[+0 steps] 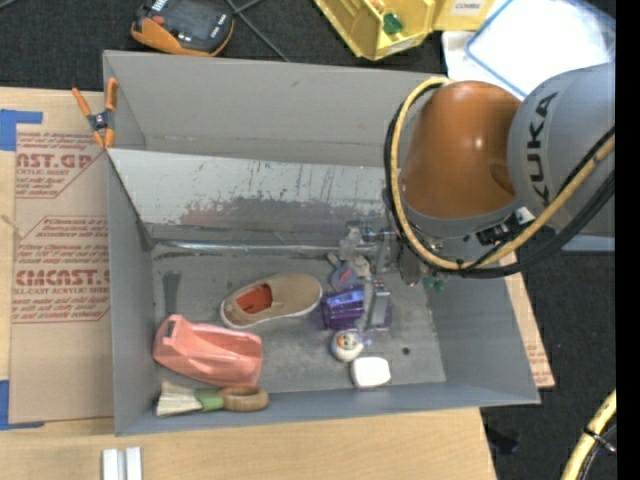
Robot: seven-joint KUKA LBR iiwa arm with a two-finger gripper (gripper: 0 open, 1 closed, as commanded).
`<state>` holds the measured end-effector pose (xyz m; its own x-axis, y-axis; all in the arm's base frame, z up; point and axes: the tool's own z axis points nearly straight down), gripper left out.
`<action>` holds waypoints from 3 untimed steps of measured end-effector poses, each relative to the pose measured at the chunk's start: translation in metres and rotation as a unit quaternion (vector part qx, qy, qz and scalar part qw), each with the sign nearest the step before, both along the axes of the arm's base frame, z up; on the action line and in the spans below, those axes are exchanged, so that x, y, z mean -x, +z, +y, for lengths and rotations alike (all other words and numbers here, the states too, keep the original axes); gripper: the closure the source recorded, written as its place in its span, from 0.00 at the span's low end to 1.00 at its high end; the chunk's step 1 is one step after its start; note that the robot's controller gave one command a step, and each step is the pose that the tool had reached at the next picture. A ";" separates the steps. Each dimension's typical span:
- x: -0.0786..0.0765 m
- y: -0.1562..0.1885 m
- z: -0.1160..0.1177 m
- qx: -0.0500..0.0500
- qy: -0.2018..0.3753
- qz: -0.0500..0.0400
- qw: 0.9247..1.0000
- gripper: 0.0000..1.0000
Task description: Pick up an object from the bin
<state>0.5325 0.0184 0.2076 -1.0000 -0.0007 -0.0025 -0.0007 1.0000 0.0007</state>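
Here, end effector [366, 280] beside purple object [343, 311], grip impossible to tell, tan shoe [285, 296] adjacent, white piece [371, 372] nearby

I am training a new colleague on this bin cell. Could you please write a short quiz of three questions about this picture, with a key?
1. Fill in: the inside of the tan shoe is coloured ____.
2. True or false: the pink object lies at the right side of the bin in the camera view.
3. Which thing lies nearest to the gripper? A) purple object B) tan shoe C) pink object

Key: 1 red; 2 false, it lies at the left; 3 A.
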 end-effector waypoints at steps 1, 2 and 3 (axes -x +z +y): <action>-0.016 -0.138 -0.051 0.002 0.008 0.003 1.000 0.00; -0.018 -0.134 -0.050 0.000 -0.036 -0.006 0.999 0.00; -0.020 -0.131 -0.053 0.004 0.002 -0.005 1.000 0.00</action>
